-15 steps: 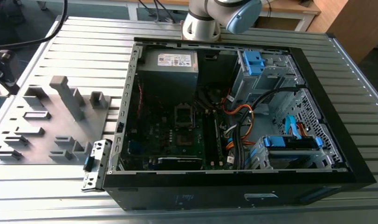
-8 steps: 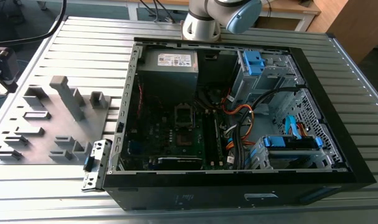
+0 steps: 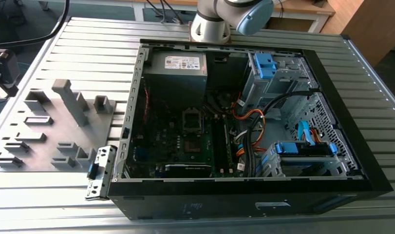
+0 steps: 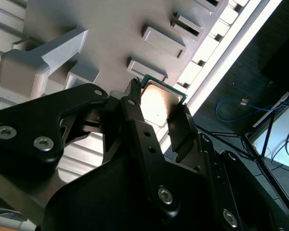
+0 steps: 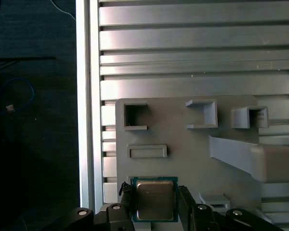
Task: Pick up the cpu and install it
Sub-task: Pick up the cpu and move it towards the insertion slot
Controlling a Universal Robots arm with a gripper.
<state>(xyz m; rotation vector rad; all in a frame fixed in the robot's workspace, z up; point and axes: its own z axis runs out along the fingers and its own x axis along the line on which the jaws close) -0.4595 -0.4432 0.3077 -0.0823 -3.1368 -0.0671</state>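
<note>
The cpu [image 5: 154, 199], a small square chip with a silver-grey top and a thin green rim, sits between my two black fingers [image 5: 124, 190] in both wrist views. My gripper [image 5: 153, 193] is shut on the cpu [image 4: 159, 102], one finger on each side edge. It hangs over the grey fixture plate [image 5: 183, 149], near the plate's edge by the table rim. In the exterior view my gripper [image 3: 1, 73] is the dark shape at the far left, above the fixture plate [image 3: 51, 124]. The open computer case [image 3: 249, 122] lies at the centre, with the black socket frame [image 3: 192, 121] on its motherboard.
The fixture plate carries raised grey blocks and open pockets [image 5: 202, 115], plus a tall sloped post [image 5: 260, 159]. The ribbed aluminium table [image 5: 197, 48] ends in a bright rim [image 5: 89, 96] beside my gripper, with dark floor and cables beyond. A small silver bracket [image 3: 100, 173] lies by the case's front corner.
</note>
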